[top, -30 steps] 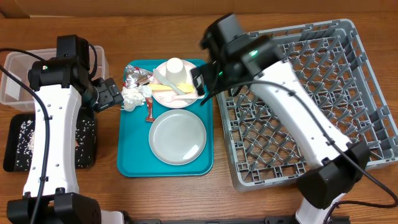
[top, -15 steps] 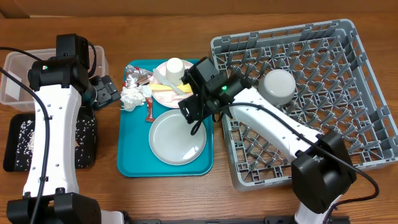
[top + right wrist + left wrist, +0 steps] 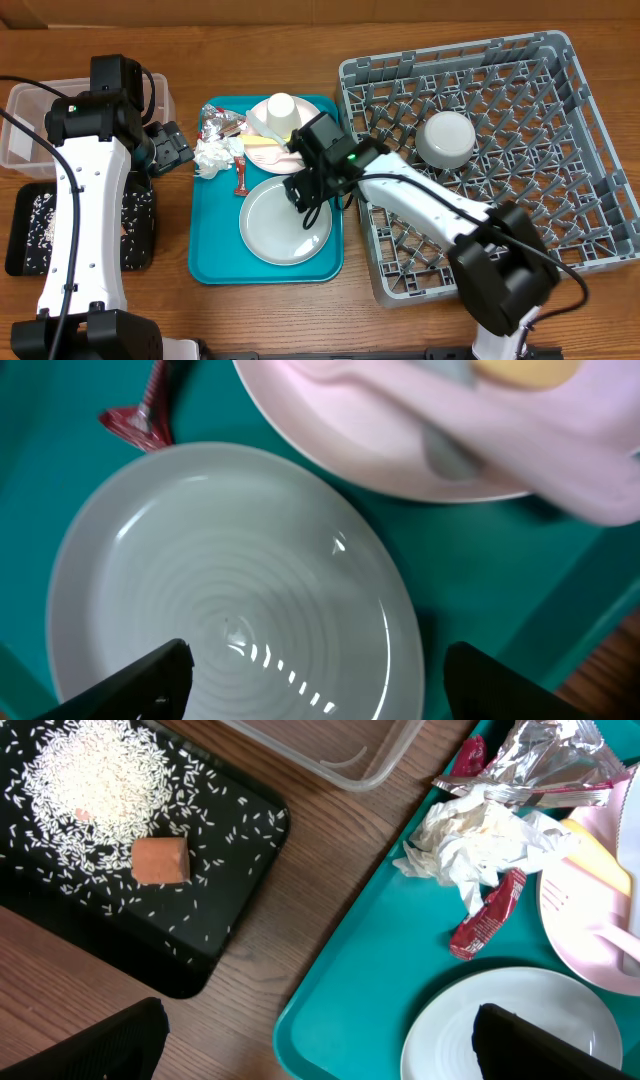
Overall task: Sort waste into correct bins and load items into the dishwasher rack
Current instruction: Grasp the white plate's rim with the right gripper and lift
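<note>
The teal tray (image 3: 215,255) holds the grey-white plate (image 3: 275,230), the pinkish plate (image 3: 262,130) with the white cup (image 3: 281,108) and yellow utensils (image 3: 263,146), the napkin (image 3: 212,155), the foil wrapper (image 3: 220,124) and the red sachet (image 3: 242,178). My right gripper (image 3: 305,190) is open and empty just above the grey-white plate (image 3: 230,590). My left gripper (image 3: 170,148) is open and empty over the tray's left edge (image 3: 330,990). The white bowl (image 3: 446,138) lies upside down in the dishwasher rack (image 3: 500,210). Rice (image 3: 95,785) and the orange cube (image 3: 160,860) lie in the black tray (image 3: 230,880).
The clear tub (image 3: 35,120) stands at the far left behind the black tray (image 3: 135,240). The rack fills the right half of the table. In the left wrist view the napkin (image 3: 480,835), foil (image 3: 545,760) and sachet (image 3: 490,915) lie close together.
My right arm has swung from the rack side, left and down to the grey-white plate, and the bowl now shows in the rack. The left arm has barely moved.
</note>
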You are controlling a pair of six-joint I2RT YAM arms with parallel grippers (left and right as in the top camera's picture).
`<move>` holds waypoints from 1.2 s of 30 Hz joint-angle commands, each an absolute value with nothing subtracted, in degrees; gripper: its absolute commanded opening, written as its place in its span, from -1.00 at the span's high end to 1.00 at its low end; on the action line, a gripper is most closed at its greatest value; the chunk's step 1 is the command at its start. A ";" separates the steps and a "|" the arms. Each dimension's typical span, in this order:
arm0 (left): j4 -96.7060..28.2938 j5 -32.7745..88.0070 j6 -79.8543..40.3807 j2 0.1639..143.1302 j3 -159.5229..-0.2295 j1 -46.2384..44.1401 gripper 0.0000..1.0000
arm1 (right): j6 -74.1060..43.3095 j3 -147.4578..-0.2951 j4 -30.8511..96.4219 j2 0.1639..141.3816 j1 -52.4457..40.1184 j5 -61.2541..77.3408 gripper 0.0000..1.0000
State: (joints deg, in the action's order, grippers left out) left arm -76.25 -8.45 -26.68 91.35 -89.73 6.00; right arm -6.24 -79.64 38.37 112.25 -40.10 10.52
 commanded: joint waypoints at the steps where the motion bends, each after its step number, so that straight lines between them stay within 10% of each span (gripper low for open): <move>1: -76.09 -9.37 -27.46 91.29 -90.91 6.09 -0.99 | -7.94 -79.46 37.98 114.93 -41.15 11.00 -0.64; 36: -74.87 -9.13 -27.46 91.29 -90.91 6.09 -1.00 | -4.03 -89.32 44.45 121.32 -41.89 -0.38 -0.57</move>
